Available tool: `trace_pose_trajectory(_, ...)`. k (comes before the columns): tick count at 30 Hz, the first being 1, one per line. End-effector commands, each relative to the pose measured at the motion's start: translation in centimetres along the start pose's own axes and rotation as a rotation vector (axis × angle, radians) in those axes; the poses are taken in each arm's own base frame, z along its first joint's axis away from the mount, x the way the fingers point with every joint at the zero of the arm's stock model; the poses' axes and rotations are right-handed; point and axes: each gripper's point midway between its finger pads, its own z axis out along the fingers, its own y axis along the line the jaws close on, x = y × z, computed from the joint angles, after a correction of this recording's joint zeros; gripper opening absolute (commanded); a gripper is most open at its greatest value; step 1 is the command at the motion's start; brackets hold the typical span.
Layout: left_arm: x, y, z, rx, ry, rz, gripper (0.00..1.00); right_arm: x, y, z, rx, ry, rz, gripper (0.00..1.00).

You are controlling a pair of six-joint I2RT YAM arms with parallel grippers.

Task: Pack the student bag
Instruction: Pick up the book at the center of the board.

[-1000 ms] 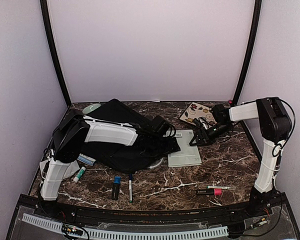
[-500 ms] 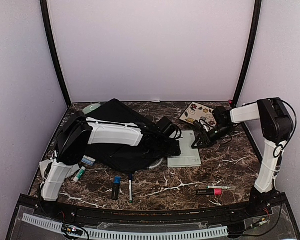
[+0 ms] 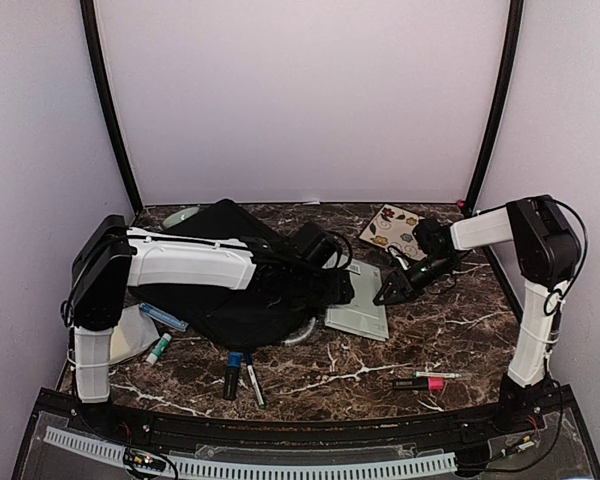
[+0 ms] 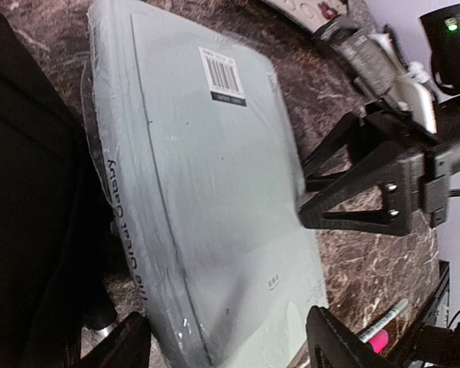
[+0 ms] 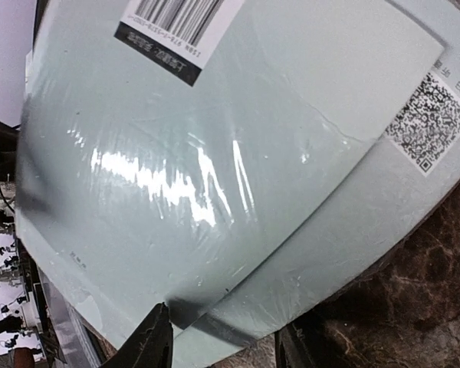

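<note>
The student bag is a big black backpack lying flat at centre left; it is the dark mass at the left of the left wrist view. A pale green shrink-wrapped book lies against its right side. My left gripper is open over the bag's right edge, its fingers either side of the book's end. My right gripper is partly closed, with the book's right edge between its fingers. It also shows in the left wrist view.
A floral notebook lies at the back right. A pink highlighter and a white pen lie at the front right. A blue marker, a pen and a green glue stick lie at the front left.
The book has slid left and turned toward the bag with my right gripper behind it. My left arm has lifted its gripper a little.
</note>
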Motion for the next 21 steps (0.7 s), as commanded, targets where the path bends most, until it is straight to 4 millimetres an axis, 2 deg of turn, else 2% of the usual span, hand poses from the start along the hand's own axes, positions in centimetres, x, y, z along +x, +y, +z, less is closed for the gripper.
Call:
trace_pose_trajectory(1,-4.3,-7.0,-5.5,0.245,-0.179,-0.011,0.72,-0.4,4.2,2.2,-0.148,0.025,-0.055,0.45)
trace_pose_trajectory(6,-2.9,-4.4,-5.4,0.153,-0.140,-0.053,0.72,-1.0,4.8,3.5,-0.150,0.046,-0.077,0.45)
trace_pose_trajectory(12,0.3,0.9,-4.9,0.008,-0.050,-0.123,0.72,-1.7,4.5,5.5,-0.127,0.070,-0.086,0.45)
trace_pose_trajectory(18,1.7,4.7,-5.4,-0.037,-0.042,-0.182,0.73,-1.5,3.7,6.3,-0.103,0.080,-0.078,0.45)
trace_pose_trajectory(21,2.5,6.4,-4.8,-0.016,-0.023,-0.247,0.73,-1.1,3.5,6.7,-0.093,0.091,-0.074,0.45)
